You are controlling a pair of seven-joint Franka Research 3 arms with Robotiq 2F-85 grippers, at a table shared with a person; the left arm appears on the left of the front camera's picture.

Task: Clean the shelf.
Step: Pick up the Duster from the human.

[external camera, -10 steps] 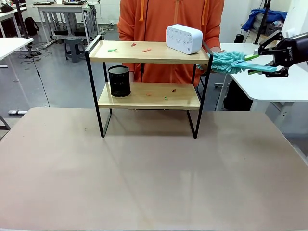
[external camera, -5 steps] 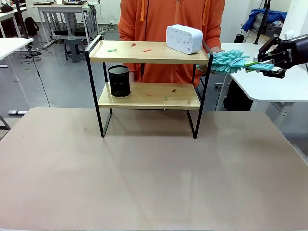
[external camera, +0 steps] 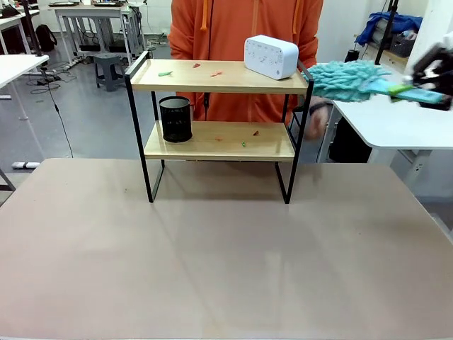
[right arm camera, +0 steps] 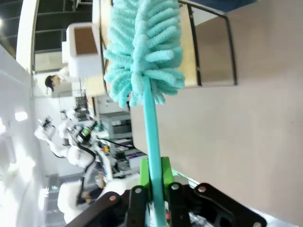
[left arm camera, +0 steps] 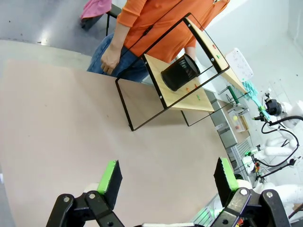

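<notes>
Two things crowd the shelf, box and cup; right gripper clamps duster, left gripper gapes.

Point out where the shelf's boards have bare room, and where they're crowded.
Top board: bare left of the white box, bar scraps. Lower board: bare right of the black cup, bar scraps. Crowded: right end of the shelf, box near the duster in the right gripper.
</notes>
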